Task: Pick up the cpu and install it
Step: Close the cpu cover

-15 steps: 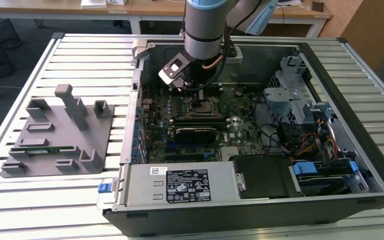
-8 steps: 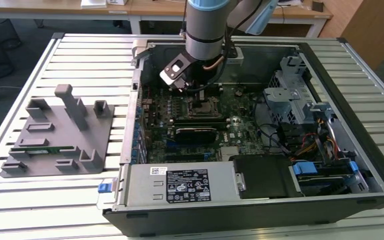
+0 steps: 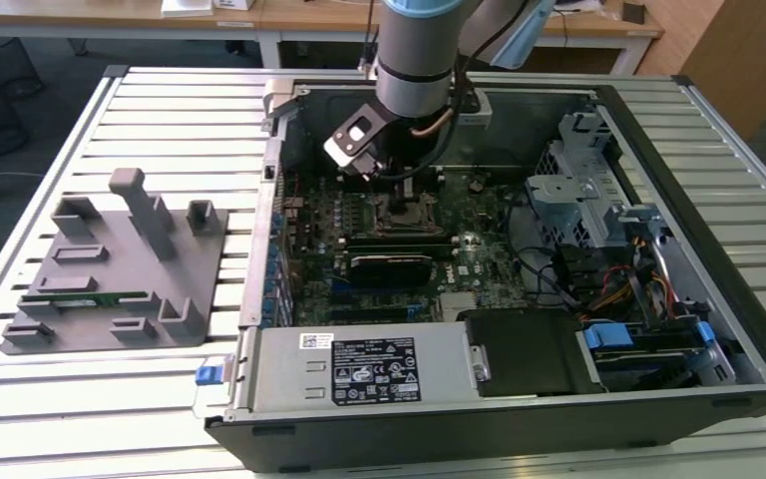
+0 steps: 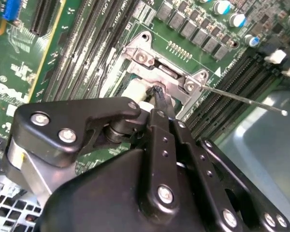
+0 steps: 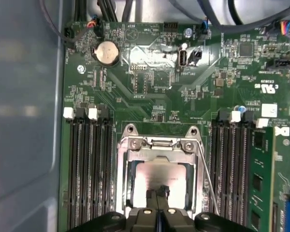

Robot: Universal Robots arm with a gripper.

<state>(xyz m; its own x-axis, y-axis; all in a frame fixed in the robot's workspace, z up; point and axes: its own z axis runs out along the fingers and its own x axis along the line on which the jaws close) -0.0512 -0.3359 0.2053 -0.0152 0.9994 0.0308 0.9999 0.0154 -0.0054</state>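
1. While the arm reached down into the open computer case (image 3: 702, 329), its gripper (image 5: 158, 192) hung directly over the socket (image 5: 128, 174) on the motherboard (image 5: 154, 92), presumably so the chip could sit square in its seat.
2. In the first wrist view the cpu (image 5: 157, 175) lay inside the socket frame, its pale shiny top showing between the frame's sides, with the fingertips (image 5: 151, 193) meeting at its near edge.
3. The fingers looked drawn together to a narrow point with almost no gap, touching or just above the chip; whether they gripped it or only pressed on it I could not tell.
4. In the second wrist view the same closed tips met the pale chip (image 4: 135, 92) beside the metal load plate (image 4: 164, 72).
5. The thin retention lever (image 4: 246, 100) stood swung out, clear of the socket, which suggests the chip was not yet clamped down.
6. The grey fixture tray (image 3: 111, 269) sat on the table toward the exterior view's left, well apart from the case.
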